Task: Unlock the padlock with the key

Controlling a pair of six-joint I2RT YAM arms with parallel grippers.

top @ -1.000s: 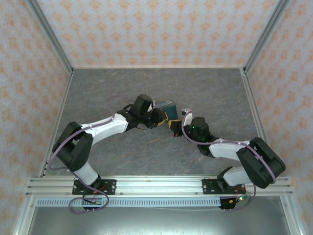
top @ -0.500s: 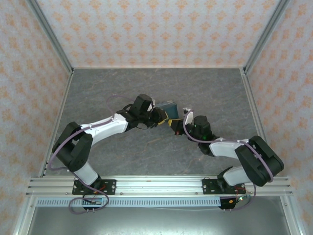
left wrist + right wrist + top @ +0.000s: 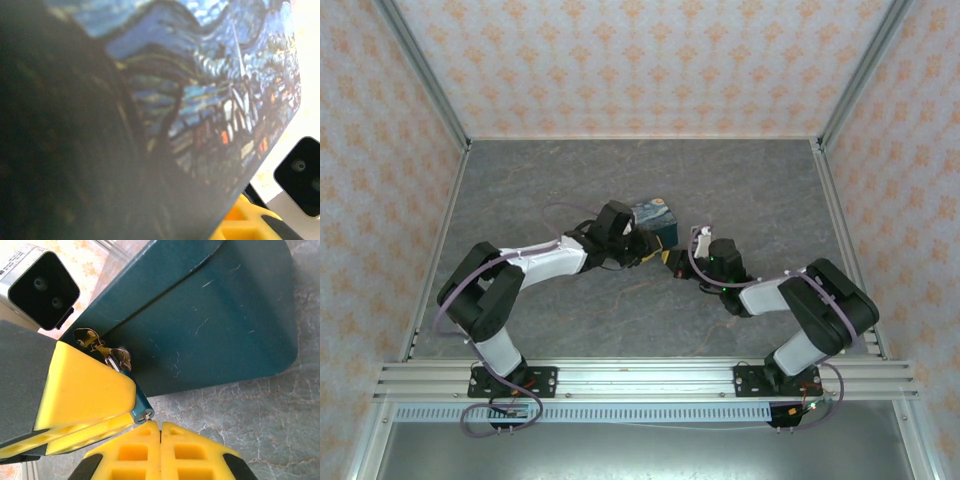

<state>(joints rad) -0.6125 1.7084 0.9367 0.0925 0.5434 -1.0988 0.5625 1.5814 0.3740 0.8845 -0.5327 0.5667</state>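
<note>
The padlock [image 3: 140, 406], a tiny teal body with a thin metal shackle hooked to the tin [image 3: 210, 315], pokes out beneath a finger of the left gripper [image 3: 648, 243], whose grip I cannot tell. The right gripper [image 3: 160, 429] has its fingers pressed together, tips just beside the padlock's end.

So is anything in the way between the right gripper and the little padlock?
Nothing visible. The padlock pokes out just ahead of the shut right gripper; the left gripper covers part of it.
</note>
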